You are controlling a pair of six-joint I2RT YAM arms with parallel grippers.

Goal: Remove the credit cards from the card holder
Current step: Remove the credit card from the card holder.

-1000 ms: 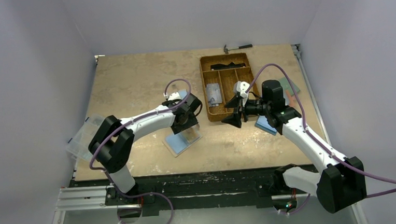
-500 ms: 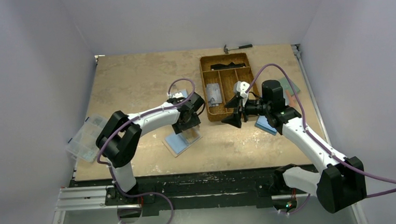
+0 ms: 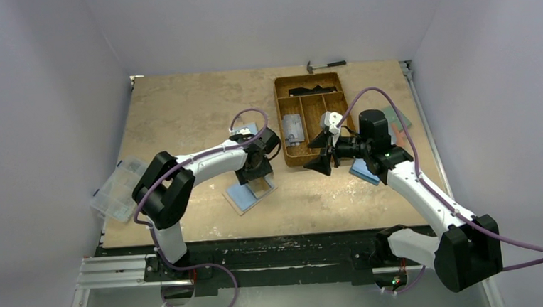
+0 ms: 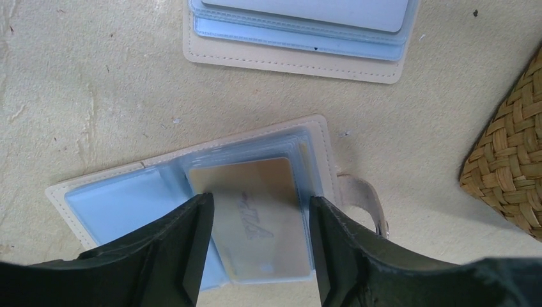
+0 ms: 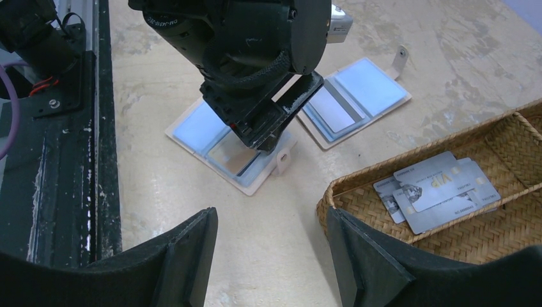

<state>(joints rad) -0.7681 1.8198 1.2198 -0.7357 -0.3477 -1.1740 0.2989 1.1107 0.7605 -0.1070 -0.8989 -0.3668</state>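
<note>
**Card holder** point(image 4: 121, 204): tan bifold, laid open and flat on the table point(image 3: 180, 109), near its front edge and to the left of the woven tray point(image 4: 505, 166). Pale blue inner faces are shown.

**Gold card** point(image 4: 252, 182): seen in the holder's right half, skewed in its clear sleeve.

**Left gripper** point(image 4: 259, 206): pointed down onto the open holder. Its fingers are held apart, one at each long side of the gold card. Whether the card is pinched cannot be told.

**Second holder** point(image 4: 294, 38): laid open just beyond the first, apart from it, with a pale card seen in it.

**Grey cards** point(image 5: 441, 188): several are stacked loosely in one compartment of the woven tray.

**Right gripper** point(image 5: 271, 220): held above the table beside the tray's near end. Its fingers are spread wide and nothing is gripped.

**Hammer** point(image 3: 325, 65): placed at the far edge, behind the tray.

**Clear organiser box** point(image 3: 116, 189): set at the table's left edge.
</note>
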